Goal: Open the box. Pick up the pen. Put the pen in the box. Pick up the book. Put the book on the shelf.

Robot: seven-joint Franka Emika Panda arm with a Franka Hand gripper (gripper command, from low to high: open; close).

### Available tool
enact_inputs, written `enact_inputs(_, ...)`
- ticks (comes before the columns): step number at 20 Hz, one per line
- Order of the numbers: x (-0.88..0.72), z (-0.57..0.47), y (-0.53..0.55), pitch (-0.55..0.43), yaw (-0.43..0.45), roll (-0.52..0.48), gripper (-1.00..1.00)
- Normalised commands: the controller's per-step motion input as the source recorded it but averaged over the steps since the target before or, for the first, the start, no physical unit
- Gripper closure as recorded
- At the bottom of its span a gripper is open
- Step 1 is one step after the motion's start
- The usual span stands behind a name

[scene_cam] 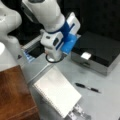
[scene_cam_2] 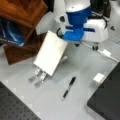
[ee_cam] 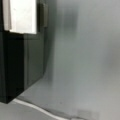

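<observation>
Grey tabletop (scene_cam: 105, 100): box (scene_cam: 100, 51) lid shut, pen (scene_cam: 87, 88) beside book (scene_cam: 57, 91); end effector (scene_cam: 53, 58) open and empty.

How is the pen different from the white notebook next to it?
The pen is slim and black; the book is a broad white rectangle, much larger. The pen lies flat on the grey table, while the book rests tilted on a silver metal stand. Both sit in front of the closed box, away from the gripper.

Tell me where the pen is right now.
The pen lies flat on the grey tabletop in both front views, between the propped white book and the closed box, touching neither.
</observation>
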Motion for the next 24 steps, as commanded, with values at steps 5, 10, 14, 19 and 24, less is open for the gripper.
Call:
enact_inputs(5,0.31,-0.20,-0.12,0.073,0.048,0.333,-1.00)
enact_inputs(10,0.40,-0.20,-0.17,0.044,0.026,0.309,-1.00)
enact_inputs(14,0.43,-0.19,-0.11,-0.001,-0.015,0.311,-1.00)
enact_inputs(19,0.37,-0.07,-0.01,-0.009,-0.099,0.407,-1.00)
enact_inputs(24,0.23,0.01,0.06,-0.018,-0.115,0.370,-1.00)
